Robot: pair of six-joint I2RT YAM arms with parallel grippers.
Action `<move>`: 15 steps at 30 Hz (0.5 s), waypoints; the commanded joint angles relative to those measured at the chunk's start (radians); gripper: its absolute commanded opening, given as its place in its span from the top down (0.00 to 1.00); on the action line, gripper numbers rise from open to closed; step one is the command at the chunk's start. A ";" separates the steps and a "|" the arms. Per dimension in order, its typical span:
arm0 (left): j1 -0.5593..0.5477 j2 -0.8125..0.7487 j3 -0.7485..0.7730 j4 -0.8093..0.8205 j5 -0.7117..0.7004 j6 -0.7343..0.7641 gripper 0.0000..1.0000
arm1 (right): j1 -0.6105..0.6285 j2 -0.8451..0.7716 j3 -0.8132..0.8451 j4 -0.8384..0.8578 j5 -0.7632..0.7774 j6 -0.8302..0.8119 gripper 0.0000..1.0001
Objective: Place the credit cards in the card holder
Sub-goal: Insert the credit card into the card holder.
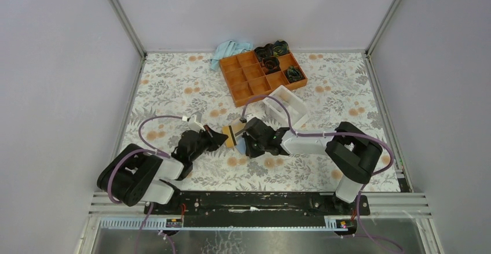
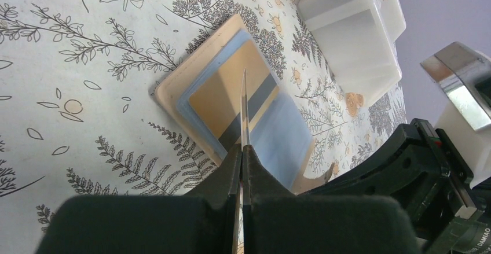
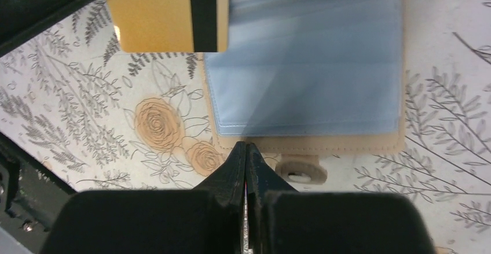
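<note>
The tan card holder [image 1: 238,147] lies open on the floral table, its light-blue inner pockets facing up [image 2: 284,132] [image 3: 312,63]. My left gripper [image 1: 220,138] [image 2: 243,150] is shut on a gold credit card with a black stripe [image 1: 233,132]. The card is edge-on in the left wrist view [image 2: 244,109] and stands over the holder. It hangs over the holder's left corner in the right wrist view [image 3: 156,17]. My right gripper [image 1: 248,145] [image 3: 246,145] is shut, its tips on the holder's tan border beside the closure tab [image 3: 298,170].
An orange compartment tray [image 1: 243,86] with dark items in its back cells stands at the back. A white box [image 1: 288,106] [image 2: 353,28] sits just behind the right gripper. A blue cloth [image 1: 228,50] lies at the back wall. Walls enclose the table.
</note>
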 commanded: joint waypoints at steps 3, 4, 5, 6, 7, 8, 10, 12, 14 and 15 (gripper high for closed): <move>0.007 -0.015 -0.011 0.028 -0.031 0.038 1.00 | -0.024 -0.030 -0.042 -0.124 0.155 -0.019 1.00; 0.007 -0.023 -0.016 0.019 -0.028 0.039 1.00 | -0.030 -0.032 -0.046 -0.127 0.156 -0.020 1.00; 0.007 -0.029 -0.020 0.015 -0.027 0.041 1.00 | -0.039 -0.033 -0.049 -0.129 0.155 -0.021 1.00; 0.006 -0.033 -0.027 0.014 -0.023 0.040 1.00 | -0.048 -0.029 -0.049 -0.130 0.153 -0.025 1.00; 0.006 -0.036 -0.031 0.011 -0.020 0.040 1.00 | -0.057 -0.024 -0.046 -0.130 0.151 -0.029 1.00; 0.006 -0.038 -0.033 0.009 -0.015 0.038 1.00 | -0.065 -0.019 -0.043 -0.131 0.148 -0.032 1.00; 0.006 -0.040 -0.042 0.014 -0.002 0.028 1.00 | -0.086 -0.006 -0.032 -0.132 0.140 -0.039 1.00; 0.006 -0.037 -0.054 0.023 0.007 0.017 1.00 | -0.106 0.006 -0.021 -0.132 0.133 -0.048 1.00; 0.006 -0.033 -0.062 0.028 0.013 0.013 1.00 | -0.126 0.017 -0.007 -0.137 0.126 -0.055 1.00; 0.006 -0.029 -0.065 0.029 0.016 0.012 1.00 | -0.136 0.023 0.000 -0.140 0.122 -0.059 1.00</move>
